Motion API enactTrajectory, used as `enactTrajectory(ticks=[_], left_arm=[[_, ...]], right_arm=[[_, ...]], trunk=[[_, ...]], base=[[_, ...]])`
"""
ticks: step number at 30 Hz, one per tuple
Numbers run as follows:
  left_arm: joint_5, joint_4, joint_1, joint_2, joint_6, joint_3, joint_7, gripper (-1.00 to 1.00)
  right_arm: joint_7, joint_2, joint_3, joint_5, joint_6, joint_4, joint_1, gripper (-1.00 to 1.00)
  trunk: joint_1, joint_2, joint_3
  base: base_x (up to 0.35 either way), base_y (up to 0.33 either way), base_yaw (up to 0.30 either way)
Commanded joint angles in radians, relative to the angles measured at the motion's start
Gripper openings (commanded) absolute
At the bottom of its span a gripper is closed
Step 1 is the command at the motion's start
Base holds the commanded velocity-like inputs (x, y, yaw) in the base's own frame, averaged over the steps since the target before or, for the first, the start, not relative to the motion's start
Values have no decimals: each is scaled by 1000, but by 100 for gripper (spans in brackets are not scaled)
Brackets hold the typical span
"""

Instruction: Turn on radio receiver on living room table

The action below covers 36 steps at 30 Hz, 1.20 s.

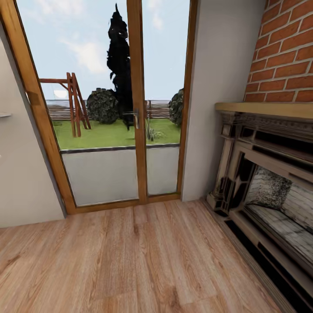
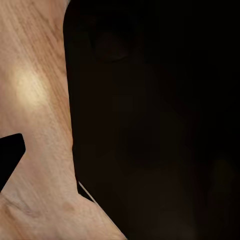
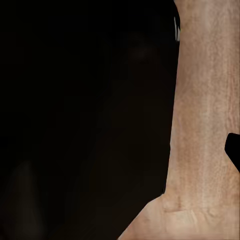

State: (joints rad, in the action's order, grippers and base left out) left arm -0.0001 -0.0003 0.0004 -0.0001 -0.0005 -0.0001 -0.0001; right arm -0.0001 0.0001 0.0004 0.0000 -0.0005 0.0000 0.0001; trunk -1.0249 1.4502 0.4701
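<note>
I am on my way, and neither the radio receiver nor the table is in front of me here, so I cannot say where they stand. The head view gives me one glazed wooden door [image 1: 130, 108] with a metal handle [image 1: 135, 117], one brick fireplace [image 1: 269, 174] with its wooden mantel [image 1: 265, 108] along the right wall, and bare plank floor [image 1: 130, 261] between them. Outside are one swing frame [image 1: 74, 102] on the lawn and a tall dark tree [image 1: 118, 56].

My wrist cameras look down at the same plank floor [image 2: 35, 100] beside a large black mass of my own body [image 2: 160, 125]; whether my grippers are closed or spread I cannot tell.

Judging from the task alone, the radio should be small, light and rigid, likely to slide on a smooth tabletop, so I expect to steady its body and press its switch gently.
</note>
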Motion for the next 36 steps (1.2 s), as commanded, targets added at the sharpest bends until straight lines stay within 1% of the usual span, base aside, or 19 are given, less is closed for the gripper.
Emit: enactTrajectory(ticks=[1,7,11,14,19,23,24,28,30,31,32,33,34,35,36], left_arm=[[-1,-3,6,-6,-5,-2,-1,100],[1,-3,39,-39,-6,-1,-1,100],[1,-3,41,-62,-6,-1,-1,100],[2,-3,41,-75,-6,0,-1,100],[2,-3,41,-76,-6,-1,-1,100],[2,-3,41,-78,-6,0,-2,100],[3,-3,41,-79,-6,0,-3,100],[5,-17,41,-101,-15,-4,-1,100],[4,-28,41,-106,-15,-4,3,100],[3,-108,41,-106,-13,-4,6,100],[3,-149,41,-105,-10,-4,10,100],[2,-171,41,-104,-7,-4,13,100],[2,-215,41,-103,2,-4,23,100],[2,-278,41,-101,27,-4,45,100],[2,-320,41,-100,49,-4,63,100]], right_arm=[[-1,6,5,1,-5,-6,-6,100],[-1,39,2,1,-6,-9,-38,100],[-1,60,1,0,-6,-9,-41,100],[-1,60,0,0,-6,-8,-41,100],[-1,60,-1,1,-7,-9,-42,100],[-1,60,2,1,-17,-30,-42,100],[-1,57,3,1,-19,-35,-42,100],[-1,35,4,6,-21,-58,-44,100],[3,24,4,10,-21,-69,-48,100],[5,-35,3,12,-19,-348,-49,100],[6,-49,3,13,-17,-392,-51,100],[6,-55,3,14,-15,-413,-53,100],[7,-66,3,14,-13,-453,-54,100],[6,-77,3,16,-10,-501,-60,100],[6,-82,3,19,-8,-523,-70,100]], trunk=[[0,0,0],[0,0,0],[0,0,0],[0,0,0],[0,0,0],[0,0,0],[0,0,0],[0,0,0],[0,0,0],[0,0,0],[0,0,0],[0,0,0],[0,0,0],[0,0,0],[0,0,0]], base=[[0,0,0],[0,0,0],[0,0,0],[0,0,0],[0,0,0],[0,0,0],[0,0,0],[0,0,0],[0,0,0],[0,0,0],[0,0,0],[0,0,0],[0,0,0],[0,0,0],[0,0,0]])
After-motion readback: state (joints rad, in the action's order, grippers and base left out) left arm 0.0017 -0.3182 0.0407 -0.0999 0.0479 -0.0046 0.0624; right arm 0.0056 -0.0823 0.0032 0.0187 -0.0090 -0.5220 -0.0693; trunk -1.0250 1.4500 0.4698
